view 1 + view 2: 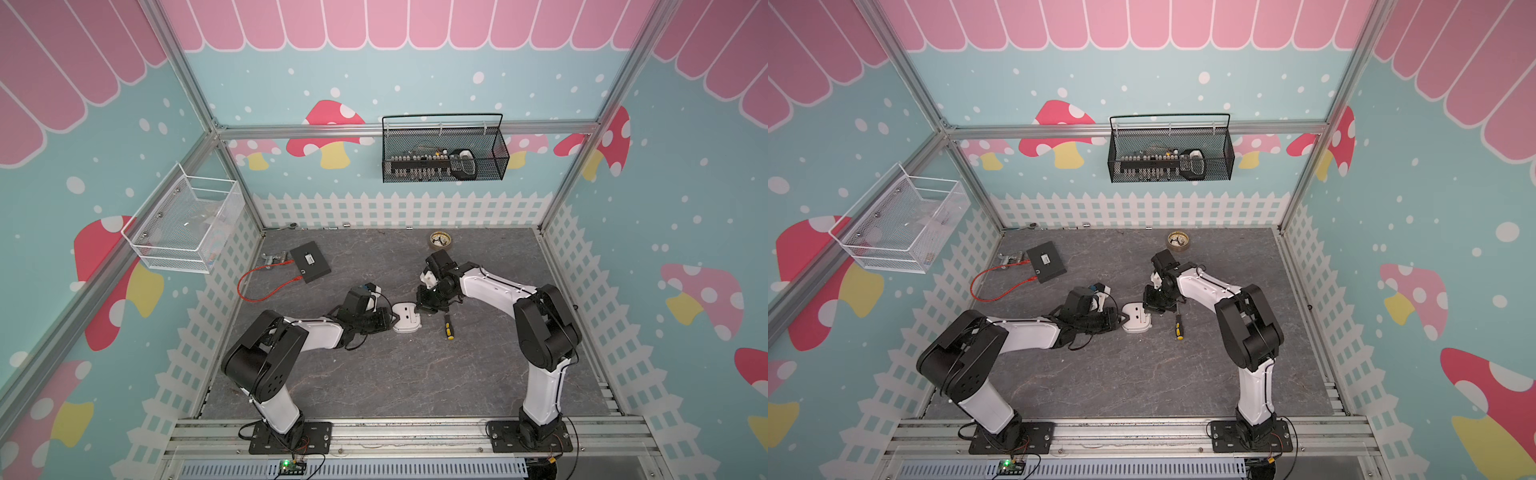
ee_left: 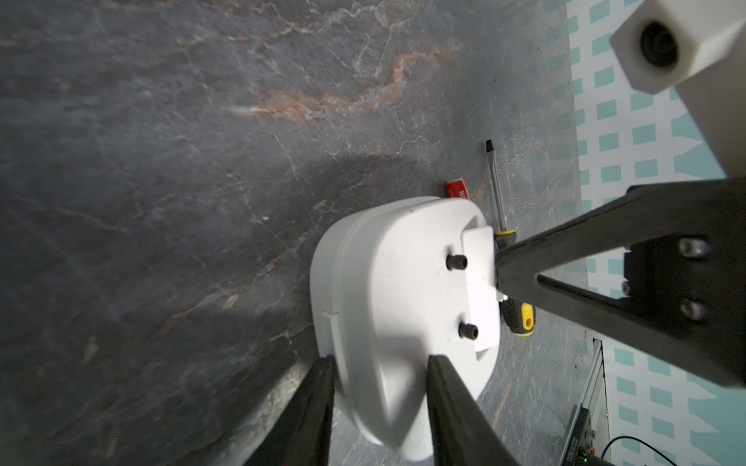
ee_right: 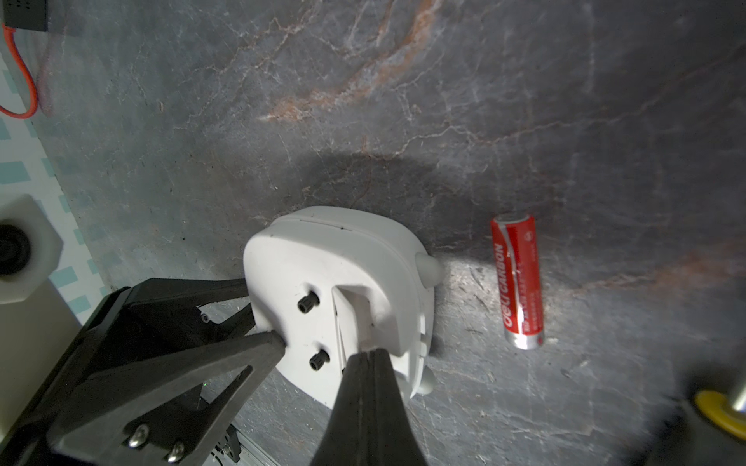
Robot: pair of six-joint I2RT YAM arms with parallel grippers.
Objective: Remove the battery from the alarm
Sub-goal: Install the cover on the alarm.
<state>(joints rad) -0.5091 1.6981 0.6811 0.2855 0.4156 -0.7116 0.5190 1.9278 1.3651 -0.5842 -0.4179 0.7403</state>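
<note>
The white alarm [image 1: 406, 318] [image 1: 1136, 318] lies face down mid-table, its plain back and rectangular recess [image 3: 355, 310] turned up. My left gripper [image 2: 379, 361] is part open at the alarm's edge, a finger on each side. The right gripper [image 3: 369, 353] is shut with nothing in it, and its tips rest at the recess. A red battery [image 3: 518, 282] lies loose on the table beside the alarm, apart from both grippers. From the left wrist only one end of the battery [image 2: 458, 189] shows behind the alarm. In both top views the right gripper hides it.
A black-and-yellow screwdriver [image 1: 448, 326] [image 2: 518, 318] lies just right of the alarm. Farther back sit a brass disc [image 1: 440, 240] and a black box [image 1: 310, 262] with a red cable. A black wire basket [image 1: 444, 153] hangs on the back wall, a white one [image 1: 183, 224] on the left.
</note>
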